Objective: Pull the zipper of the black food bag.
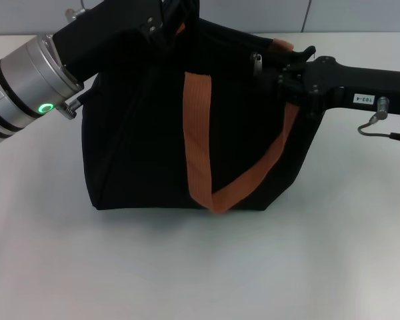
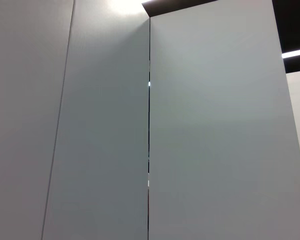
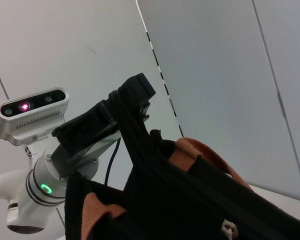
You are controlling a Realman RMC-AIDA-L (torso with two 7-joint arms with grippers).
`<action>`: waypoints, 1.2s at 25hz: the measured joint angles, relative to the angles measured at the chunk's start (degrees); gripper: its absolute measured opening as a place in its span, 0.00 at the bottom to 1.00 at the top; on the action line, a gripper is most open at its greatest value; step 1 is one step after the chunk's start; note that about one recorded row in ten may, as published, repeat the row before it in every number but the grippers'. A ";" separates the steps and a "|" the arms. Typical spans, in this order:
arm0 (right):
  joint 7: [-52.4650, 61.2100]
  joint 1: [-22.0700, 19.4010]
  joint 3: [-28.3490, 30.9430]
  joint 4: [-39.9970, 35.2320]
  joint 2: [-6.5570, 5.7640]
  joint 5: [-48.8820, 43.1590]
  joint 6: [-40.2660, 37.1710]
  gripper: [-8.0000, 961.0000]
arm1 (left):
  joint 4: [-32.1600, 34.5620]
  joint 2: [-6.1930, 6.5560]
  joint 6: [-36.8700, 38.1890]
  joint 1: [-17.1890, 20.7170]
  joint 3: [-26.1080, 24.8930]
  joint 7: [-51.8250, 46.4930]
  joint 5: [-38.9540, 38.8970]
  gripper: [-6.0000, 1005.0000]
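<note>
Gripping the black food bag (image 1: 140, 133) upper left, my left gripper (image 1: 165, 25) anchors it; zipper (image 1: 257, 65) sits just left of my right gripper (image 1: 280, 70), jaws' state unclear.

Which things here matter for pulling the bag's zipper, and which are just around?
For the job:
bag
zipper
left gripper, at the bag's top far-left corner
right gripper, at the bag's top beside the zipper

Just around:
orange straps
white table
grey wall panels
</note>
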 joint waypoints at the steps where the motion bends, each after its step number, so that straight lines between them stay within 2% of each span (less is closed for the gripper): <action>1: 0.11 -0.30 0.00 -0.44 0.00 0.00 -0.01 0.23 | 0.00 0.00 0.00 0.00 -0.03 0.00 0.00 0.04; 3: 0.34 -0.93 0.03 -1.26 0.00 0.00 -0.05 0.20 | 0.00 0.00 0.00 0.00 -0.12 0.00 0.00 0.04; 8: 0.82 -3.63 0.43 -4.55 0.00 0.08 -0.95 0.02 | 0.00 0.00 0.00 0.00 -0.14 0.00 0.00 0.04; 12: 0.91 -4.25 1.48 -5.09 0.00 0.29 -2.99 0.01 | 0.00 0.00 0.00 0.03 -0.14 0.00 0.00 0.04; 17: 0.96 -4.92 5.54 -5.21 0.00 0.48 -5.38 0.01 | 0.00 0.00 0.07 0.22 -0.14 0.00 0.00 0.04; 21: 0.81 -4.86 5.90 -4.73 0.00 0.96 -5.54 0.01 | 0.00 0.00 0.09 0.22 -0.04 0.00 0.00 0.04; 30: -0.67 0.99 5.11 2.61 0.00 -1.49 -2.22 0.04 | -0.18 0.00 0.59 -0.11 0.13 0.00 0.00 0.04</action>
